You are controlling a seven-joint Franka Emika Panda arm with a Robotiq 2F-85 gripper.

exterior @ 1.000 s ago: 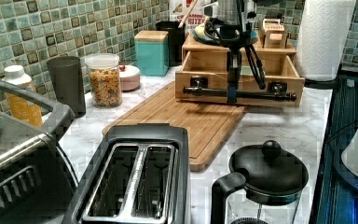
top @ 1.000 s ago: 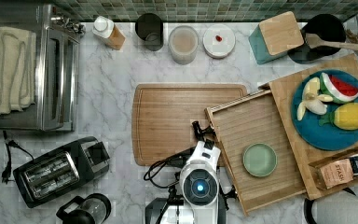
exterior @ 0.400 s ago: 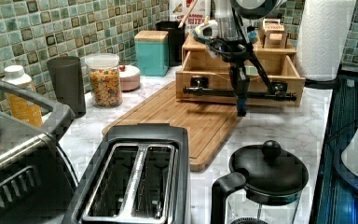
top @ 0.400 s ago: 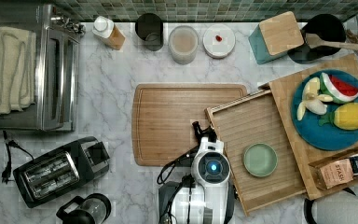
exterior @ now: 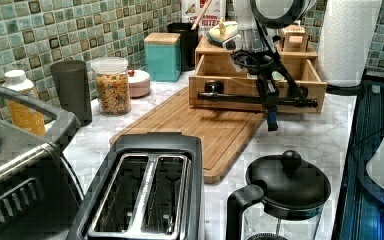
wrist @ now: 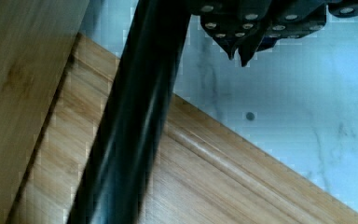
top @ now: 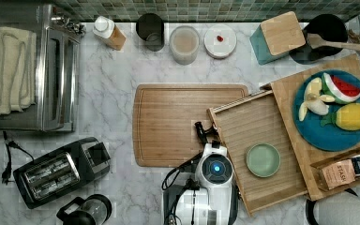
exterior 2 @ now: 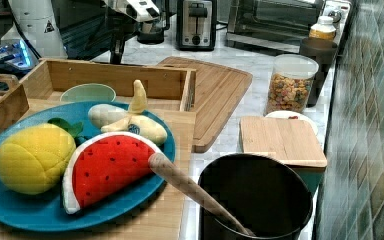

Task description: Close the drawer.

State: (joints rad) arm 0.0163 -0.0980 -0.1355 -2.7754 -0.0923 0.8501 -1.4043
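Since a second ago the arm has come forward and dropped: the gripper (exterior: 272,121) now hangs lower, on the near side of the handle (exterior: 240,97), its tip below the bar. Its fingertips (wrist: 245,55) look pressed together with nothing between them, so I read it as closed and empty. The drawer (top: 258,136) stands pulled well out of its box. Its front panel is just beyond the gripper, with the handle between the two, and the board (exterior: 205,127) and marble lie beneath the tip. Handling, my judgement: a stiff, light wooden tray that should slide with a modest, steady push. It needs no grasp. I would push flat on the bar or the front panel near its middle, since an off-centre push may rack it in its guides. The bar looks smooth and round, so closed fingers could slip over or under it. The bowl (top: 262,160) inside sits loose and may skate if shoved hard. Count: one drawer, one handle, one bowl, one board, one gripper.
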